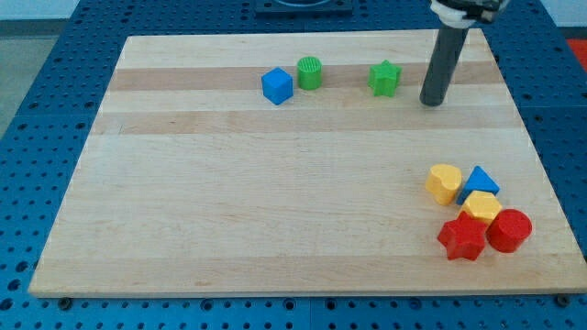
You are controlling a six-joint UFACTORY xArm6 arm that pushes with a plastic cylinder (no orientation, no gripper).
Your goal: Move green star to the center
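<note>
The green star (385, 79) lies near the view's top, right of the board's middle. My tip (431, 102) stands on the board just to the right of the star and slightly lower, a small gap apart from it. The dark rod rises from the tip toward the view's top right.
A green cylinder (310, 72) and a blue cube (277, 86) sit left of the star. At the view's lower right cluster a yellow heart (444, 183), a blue triangle (481, 180), a yellow hexagon (481, 206), a red star (461, 238) and a red cylinder (509, 230). The wooden board (229, 202) rests on a blue perforated table.
</note>
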